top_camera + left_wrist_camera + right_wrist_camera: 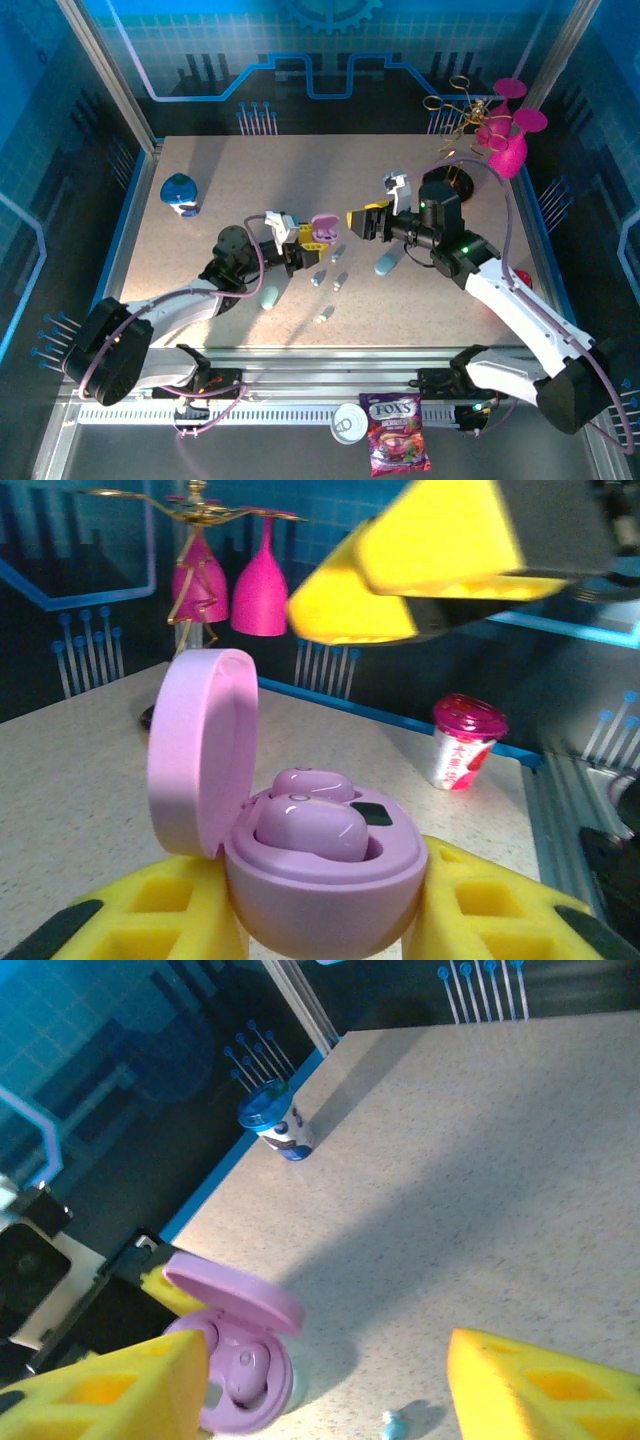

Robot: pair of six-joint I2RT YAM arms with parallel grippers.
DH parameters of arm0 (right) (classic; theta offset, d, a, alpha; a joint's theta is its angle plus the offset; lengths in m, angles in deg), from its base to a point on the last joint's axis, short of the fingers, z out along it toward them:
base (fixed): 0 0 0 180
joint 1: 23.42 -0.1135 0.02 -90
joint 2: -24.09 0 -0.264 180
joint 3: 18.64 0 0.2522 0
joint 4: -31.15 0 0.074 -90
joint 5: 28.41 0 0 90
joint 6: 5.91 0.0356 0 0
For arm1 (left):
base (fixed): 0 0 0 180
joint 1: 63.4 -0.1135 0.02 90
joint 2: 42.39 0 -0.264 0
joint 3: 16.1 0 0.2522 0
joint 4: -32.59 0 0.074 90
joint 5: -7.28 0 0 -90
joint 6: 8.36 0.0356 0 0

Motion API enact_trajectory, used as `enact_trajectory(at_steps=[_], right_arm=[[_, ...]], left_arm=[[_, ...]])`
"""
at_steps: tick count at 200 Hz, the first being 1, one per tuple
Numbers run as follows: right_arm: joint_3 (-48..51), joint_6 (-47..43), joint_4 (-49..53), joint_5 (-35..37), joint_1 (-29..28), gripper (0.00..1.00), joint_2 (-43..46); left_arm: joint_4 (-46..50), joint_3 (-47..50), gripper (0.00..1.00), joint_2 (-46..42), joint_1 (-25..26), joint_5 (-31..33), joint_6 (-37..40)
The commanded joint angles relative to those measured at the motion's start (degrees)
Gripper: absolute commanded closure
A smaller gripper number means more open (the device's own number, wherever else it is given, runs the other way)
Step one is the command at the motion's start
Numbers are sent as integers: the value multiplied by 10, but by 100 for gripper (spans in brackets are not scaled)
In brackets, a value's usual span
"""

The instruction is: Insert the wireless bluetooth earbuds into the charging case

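Observation:
The purple charging case [325, 880] stands with its lid [200, 750] swung open, and my left gripper [325, 925] is shut on its base. Two purple wireless bluetooth earbuds [310, 830] sit in its wells. From above, the case [322, 228] is at mid-table with my left gripper [300, 240] beside it. My right gripper [365, 220] hovers just right of the case, open and with nothing in it; its yellow fingers [430, 560] hang above the case. In the right wrist view my gripper [320, 1390] spans the case [235, 1360] and a loose pale blue earbud [392, 1425].
Several loose earbuds [317, 279] lie in front of the case, with a teal case [269, 296] and a blue case [386, 264] nearby. A blue cup [179, 193] stands far left, pink glasses on a stand [505, 130] far right, and a candy bag [398, 432] off the near edge.

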Motion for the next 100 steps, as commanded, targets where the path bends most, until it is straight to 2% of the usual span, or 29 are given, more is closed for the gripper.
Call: enact_trajectory(at_steps=[1, 46, 100], right_arm=[[-12, 46, -25, -64, 4, 31, -18], [-55, 56, 16, -103, 6, 27, -72], [-50, 29, 53, -126, -8, 27, -88]], left_arm=[[-23, -12, 80, 4, 1, -64, 40], [-2, -17, 79, -13, 1, -78, 64], [-17, -14, 79, -14, 1, -35, 42]])
